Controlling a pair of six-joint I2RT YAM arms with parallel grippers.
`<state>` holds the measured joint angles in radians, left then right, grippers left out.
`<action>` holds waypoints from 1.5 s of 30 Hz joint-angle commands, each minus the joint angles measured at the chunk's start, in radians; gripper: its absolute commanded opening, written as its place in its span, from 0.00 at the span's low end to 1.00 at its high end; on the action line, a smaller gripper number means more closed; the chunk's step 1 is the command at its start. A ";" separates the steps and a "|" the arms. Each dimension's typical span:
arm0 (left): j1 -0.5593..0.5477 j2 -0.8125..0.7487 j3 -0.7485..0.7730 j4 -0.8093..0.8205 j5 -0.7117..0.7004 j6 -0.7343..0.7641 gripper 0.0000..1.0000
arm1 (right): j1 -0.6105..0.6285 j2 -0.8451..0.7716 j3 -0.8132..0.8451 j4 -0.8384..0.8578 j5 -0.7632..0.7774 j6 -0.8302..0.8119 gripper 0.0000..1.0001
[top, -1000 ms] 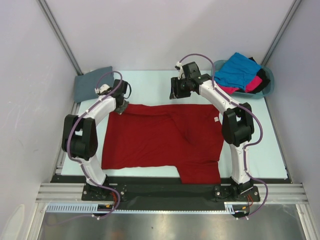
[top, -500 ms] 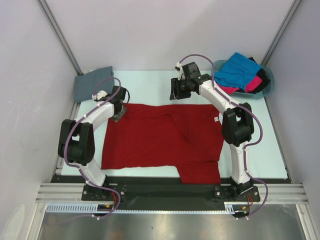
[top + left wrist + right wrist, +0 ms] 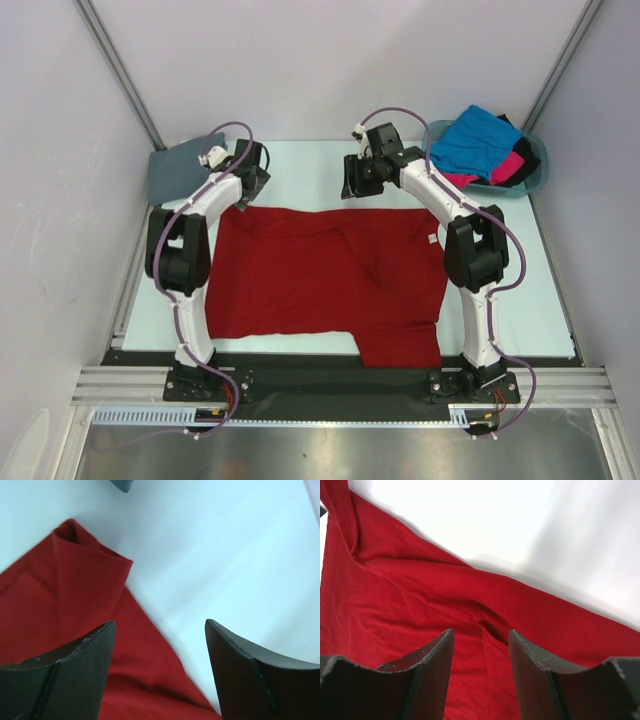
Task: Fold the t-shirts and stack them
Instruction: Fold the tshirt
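A deep red short-sleeved cloth t-shirt [image 3: 320,280] lies spread over the middle of the pale table [image 3: 300,165]. Its near right sleeve hangs over the table's front edge, and a few creases run through its centre. The left gripper [image 3: 257,181] hangs above the shirt's far left corner. Its wrist camera shows the black fingers [image 3: 75,670] spread wide with nothing between them, over a rumpled red edge [image 3: 75,590]. The right gripper [image 3: 351,184] sits just past the shirt's far edge, near the middle. Its jaws are parted more narrowly and also hold nothing, with red cloth [image 3: 420,595] below them. A folded slate grey shirt [image 3: 180,170] rests at the far left corner. At the far right, a teal plastic basket [image 3: 541,163] holds a bright blue shirt [image 3: 475,140], a hot pink one [image 3: 508,166] and a black one [image 3: 526,155] in a heap.
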<state>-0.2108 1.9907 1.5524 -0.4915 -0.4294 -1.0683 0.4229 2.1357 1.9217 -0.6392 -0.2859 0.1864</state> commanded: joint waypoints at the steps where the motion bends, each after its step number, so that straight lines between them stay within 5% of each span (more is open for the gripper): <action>1: 0.011 0.066 0.103 -0.093 0.011 -0.021 0.77 | -0.015 0.015 0.045 -0.010 -0.004 -0.011 0.54; 21: 0.077 0.162 0.232 -0.288 -0.055 -0.035 0.73 | -0.039 0.029 0.036 -0.002 -0.030 0.001 0.53; 28: 0.079 0.080 0.048 0.165 0.181 0.140 0.74 | -0.039 0.030 0.033 -0.001 -0.036 0.001 0.53; 34: 0.080 0.168 0.127 0.254 0.331 0.137 0.78 | -0.042 0.032 0.033 -0.001 -0.035 -0.001 0.53; 45: 0.086 0.155 0.150 0.257 0.328 0.116 0.79 | -0.049 0.039 0.033 -0.002 -0.045 0.002 0.53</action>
<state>-0.1322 2.1471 1.6466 -0.2558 -0.1188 -0.9596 0.3782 2.1677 1.9247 -0.6430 -0.3084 0.1871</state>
